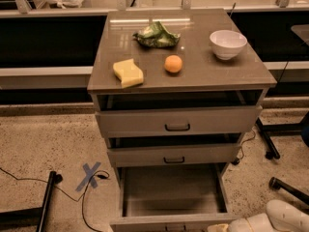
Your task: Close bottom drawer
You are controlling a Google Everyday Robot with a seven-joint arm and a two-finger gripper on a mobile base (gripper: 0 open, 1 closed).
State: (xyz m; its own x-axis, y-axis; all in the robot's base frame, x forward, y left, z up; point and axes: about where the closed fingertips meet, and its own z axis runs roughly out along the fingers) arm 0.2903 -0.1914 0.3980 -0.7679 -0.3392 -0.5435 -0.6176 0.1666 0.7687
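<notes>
The bottom drawer of the grey cabinet is pulled far out, its plain grey inside bare. Its front panel runs along the lower edge of the camera view and its handle is cut off there. The middle drawer and the top drawer stand slightly out, each with a dark loop handle. My white arm lies at the bottom right, and the gripper sits at the right end of the bottom drawer's front panel, mostly cut off by the edge of the view.
On the cabinet top lie a yellow sponge, an orange, a green crumpled bag and a white bowl. A blue tape cross and cables mark the floor at left. Black chair legs stand at right.
</notes>
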